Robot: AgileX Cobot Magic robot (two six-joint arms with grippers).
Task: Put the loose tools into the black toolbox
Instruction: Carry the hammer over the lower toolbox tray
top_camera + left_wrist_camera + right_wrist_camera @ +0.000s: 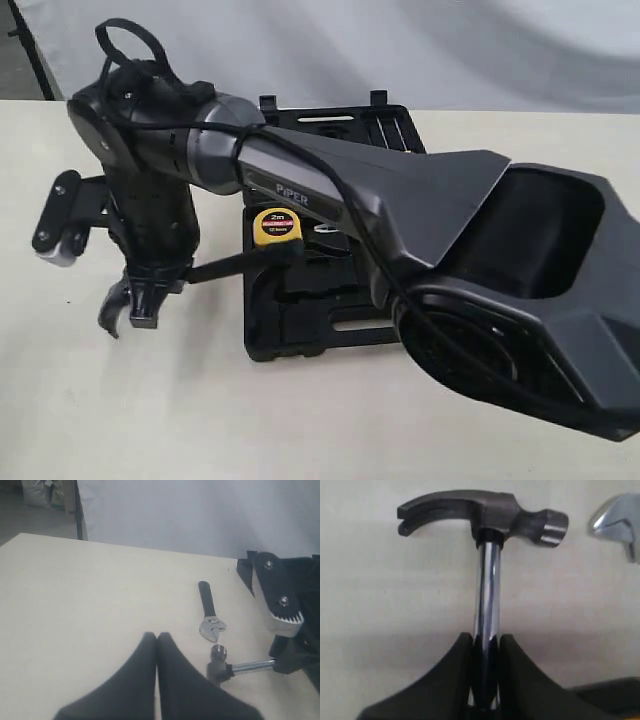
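Observation:
My right gripper is shut on the steel shaft of the claw hammer, well below its head. The hammer's black handle points back toward the black toolbox, which lies open on the table under my right arm. In the left wrist view the hammer head sits just past the jaw of the adjustable wrench, which lies flat on the table. My left gripper is shut with nothing in it, a little short of both tools. I cannot tell whether the hammer touches the table.
A yellow tape measure sits in a toolbox recess. The right arm's body covers much of the toolbox. The wrench's jaw shows beside the hammer head. Bare table lies around the toolbox.

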